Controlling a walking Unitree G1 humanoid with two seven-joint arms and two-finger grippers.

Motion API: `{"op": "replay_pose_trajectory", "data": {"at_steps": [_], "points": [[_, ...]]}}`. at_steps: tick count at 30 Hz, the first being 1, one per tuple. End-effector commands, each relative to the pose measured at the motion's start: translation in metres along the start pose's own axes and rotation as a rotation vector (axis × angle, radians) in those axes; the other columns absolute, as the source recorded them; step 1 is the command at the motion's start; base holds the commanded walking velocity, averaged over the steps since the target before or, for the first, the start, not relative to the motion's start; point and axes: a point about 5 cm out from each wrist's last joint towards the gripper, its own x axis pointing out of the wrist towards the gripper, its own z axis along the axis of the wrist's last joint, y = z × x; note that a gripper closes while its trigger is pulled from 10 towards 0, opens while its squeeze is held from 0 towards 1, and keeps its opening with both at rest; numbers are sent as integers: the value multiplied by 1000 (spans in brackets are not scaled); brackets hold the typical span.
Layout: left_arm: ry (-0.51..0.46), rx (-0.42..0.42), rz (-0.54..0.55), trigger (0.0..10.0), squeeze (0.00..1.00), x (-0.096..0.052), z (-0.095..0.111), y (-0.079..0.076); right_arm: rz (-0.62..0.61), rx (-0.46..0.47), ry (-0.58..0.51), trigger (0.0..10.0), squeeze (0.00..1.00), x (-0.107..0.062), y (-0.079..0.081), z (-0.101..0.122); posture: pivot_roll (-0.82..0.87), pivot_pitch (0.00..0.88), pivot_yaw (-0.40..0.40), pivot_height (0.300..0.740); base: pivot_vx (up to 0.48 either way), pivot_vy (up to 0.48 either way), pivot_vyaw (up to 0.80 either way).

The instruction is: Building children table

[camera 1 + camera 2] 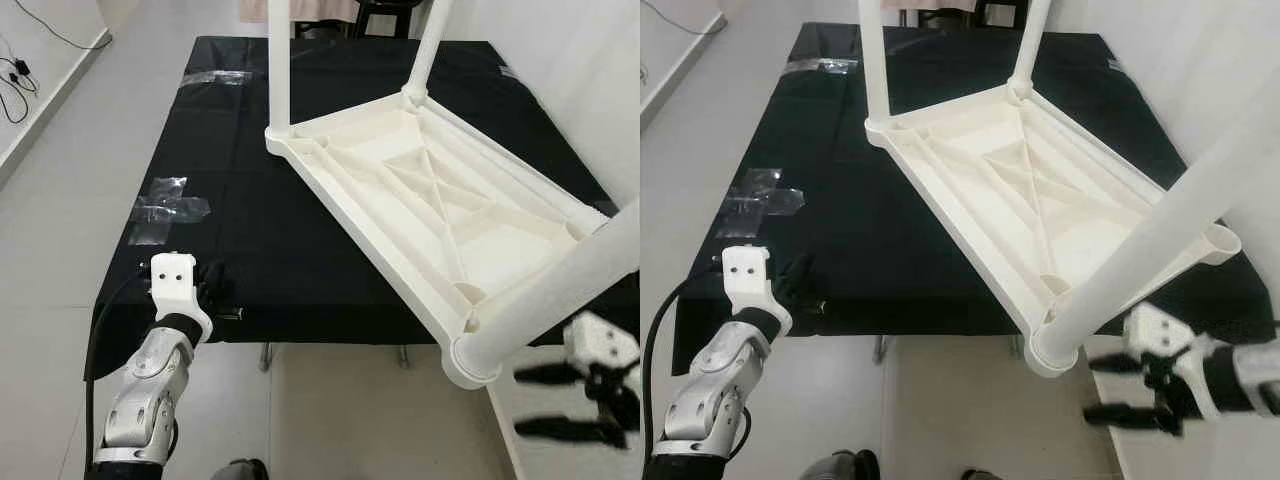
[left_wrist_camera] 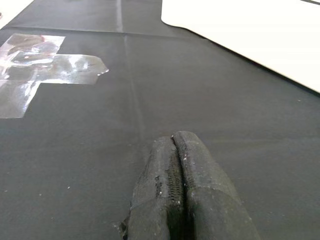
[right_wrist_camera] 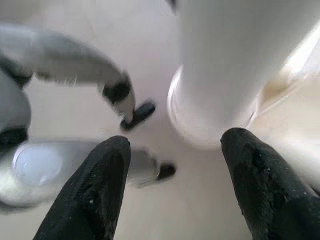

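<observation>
A long bench draped in black cloth [image 1: 260, 240] stands on a pale tiled floor [image 1: 90, 150], carrying a white plastic children's table [image 1: 420, 210] that lies upside down, its ribbed underside facing up. The overturned table sits toward the robot's right side of the bench, and its near corner juts out past the bench's front edge. Two white cylindrical legs [image 1: 278, 60] rise from the far corners, while a third white leg [image 1: 560, 300], fitted in the near corner socket, slants up toward the camera.

The robot's silver left arm [image 1: 145, 390] reaches up to the front edge of the bench, well apart from the table. Its left end effector [image 2: 182, 195] rests over the black cloth with its two black fingers pressed together and nothing between them. Patches of clear shiny tape [image 1: 165, 205] are stuck to the cloth just beyond it, and another strip of tape [image 1: 215, 77] lies at the far left of the bench.

The right end effector [image 1: 1135, 390] hovers below and just beside the near corner socket, off the bench's front edge. Its black fingers [image 3: 260, 180] are spread wide apart, gripping nothing, with the base of the near leg [image 3: 225, 75] just ahead of them. Black cables [image 1: 15, 75] hang against the wall at far left.
</observation>
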Motion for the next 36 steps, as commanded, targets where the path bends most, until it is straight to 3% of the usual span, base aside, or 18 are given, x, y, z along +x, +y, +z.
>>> {"op": "replay_pose_trajectory", "data": {"at_steps": [1, 5, 12, 14, 15, 16, 17, 18, 19, 21, 22, 23, 24, 26, 27, 32, 36], "points": [[16, 11, 2, 10000, 0, -2, -4, 1, 25, -41, -129, 10000, 0, 4, 2, 16, -22, 162, -32, 740, 0, 0, 0], [16, 12, -2, 10000, 0, -2, -3, 1, 38, -102, -264, 10000, 0, 19, -1, 37, -18, 164, -29, 740, 0, 0, 0], [15, 13, -4, 10000, 0, -1, -3, 0, -15, -164, -322, 10000, 0, 47, -10, 50, -13, 165, -29, 740, 0, 0, 0], [13, 13, -6, 10000, 0, -1, -2, -1, -74, -191, -377, 10000, 0, 71, -17, 64, -9, 166, -31, 740, 0, 0, 0], [13, 13, -6, 10000, 0, -1, -2, -1, -74, -191, -377, 10000, 0, 71, -17, 64, -9, 166, -31, 740, 0, 0, 0], [13, 13, -7, 10000, 0, -1, -2, -1, -106, -206, -423, 10000, 0, 89, -20, 76, -4, 166, -26, 740, 0, 0, 0], [13, 13, -7, 10000, 0, -1, -2, -1, -106, -206, -423, 10000, 0, 89, -20, 76, -4, 166, -26, 740, 0, 0, 0], [12, 14, -9, 10000, 0, -1, -2, -2, -126, -233, -469, 10000, 0, 107, -22, 92, 2, 165, -27, 740, 0, 0, 0], [12, 14, -9, 10000, 0, -1, -2, -2, -126, -233, -469, 10000, 0, 107, -22, 92, 2, 165, -27, 740, 0, 0, 0], [11, 14, -13, 10000, 0, 0, -1, -4, -146, -262, -540, 10000, 0, 130, -24, 117, 12, 163, -30, 740, 0, 0, 0], [11, 14, -13, 10000, 0, 0, -1, -4, -146, -262, -540, 10000, 0, 130, -24, 117, 12, 163, -30, 740, 0, 0, 0], [10, 16, -19, 10000, 0, 0, -1, -6, -171, -276, -609, 10000, 0, 154, -29, 151, 21, 160, -32, 740, 0, 0, 0], [10, 16, -19, 10000, 0, 0, -1, -6, -171, -276, -609, 10000, 0, 154, -29, 151, 21, 160, -32, 740, 0, 0, 0], [9, 18, -25, 10000, 0, -1, -1, -7, -170, -293, -661, 10000, 0, 173, -27, 180, 30, 160, -36, 740, 0, 0, 0], [9, 18, -25, 10000, 0, -1, -1, -7, -170, -293, -661, 10000, 0, 173, -27, 180, 30, 160, -36, 740, 0, 0, 0], [11, 26, -33, 10000, 0, -1, -1, -8, -120, -338, -768, 10000, 0, 203, -4, 236, 42, 160, -38, 740, 0, 0, 0], [12, 28, -37, 10000, 0, -2, -2, -9, -117, -343, -782, 10000, 0, 209, 1, 247, 42, 160, -38, 740, 0, 0, 0]]}}
